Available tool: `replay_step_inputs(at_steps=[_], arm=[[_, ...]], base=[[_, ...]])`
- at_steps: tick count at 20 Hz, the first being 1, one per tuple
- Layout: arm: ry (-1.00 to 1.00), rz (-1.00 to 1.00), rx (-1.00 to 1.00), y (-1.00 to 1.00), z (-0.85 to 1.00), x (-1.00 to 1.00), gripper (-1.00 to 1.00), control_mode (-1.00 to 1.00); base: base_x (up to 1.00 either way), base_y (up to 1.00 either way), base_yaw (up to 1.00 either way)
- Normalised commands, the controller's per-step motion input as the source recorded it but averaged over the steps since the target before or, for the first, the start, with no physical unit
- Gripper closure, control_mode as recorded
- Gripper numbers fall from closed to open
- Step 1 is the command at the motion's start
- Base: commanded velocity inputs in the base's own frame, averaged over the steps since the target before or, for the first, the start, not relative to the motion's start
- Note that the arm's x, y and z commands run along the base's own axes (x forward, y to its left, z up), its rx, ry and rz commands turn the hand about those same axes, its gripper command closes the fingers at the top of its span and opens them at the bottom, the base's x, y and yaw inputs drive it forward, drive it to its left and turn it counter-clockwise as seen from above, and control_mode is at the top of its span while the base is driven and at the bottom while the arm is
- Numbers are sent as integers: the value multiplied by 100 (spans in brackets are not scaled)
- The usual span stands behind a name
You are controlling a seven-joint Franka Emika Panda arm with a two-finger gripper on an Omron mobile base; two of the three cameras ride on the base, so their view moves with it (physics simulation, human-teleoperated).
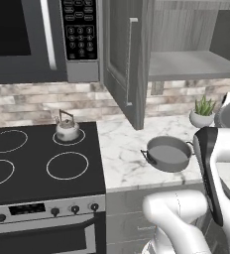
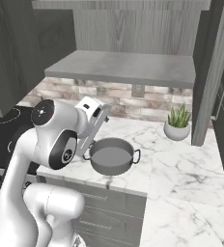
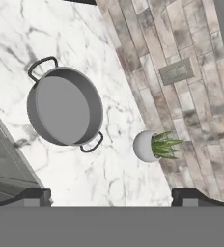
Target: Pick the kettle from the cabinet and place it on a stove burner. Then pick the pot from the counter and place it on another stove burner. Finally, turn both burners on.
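Pot (image 3: 64, 107): rigid metal, probably slippery; take hold at its rim or loop handle (image 3: 41, 66). Your gripper (image 3: 111, 195): wide open, empty.

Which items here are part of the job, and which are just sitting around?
Job: kettle on small burner; pot on counter; open cabinet; larger burner; open claw.
Bystanders: plant, microwave.
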Motion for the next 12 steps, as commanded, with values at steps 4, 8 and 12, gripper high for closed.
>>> replay_step_inputs(at_steps=[4, 8, 12], arm=[[0, 0, 0, 0, 0, 0, -100, 100], [0, 0, 0, 0, -16, 0, -100, -100], [0, 0, 0, 2, -16, 5, -100, -100]], base=[[0, 0, 0], [0, 0, 0], [0, 0, 0]])
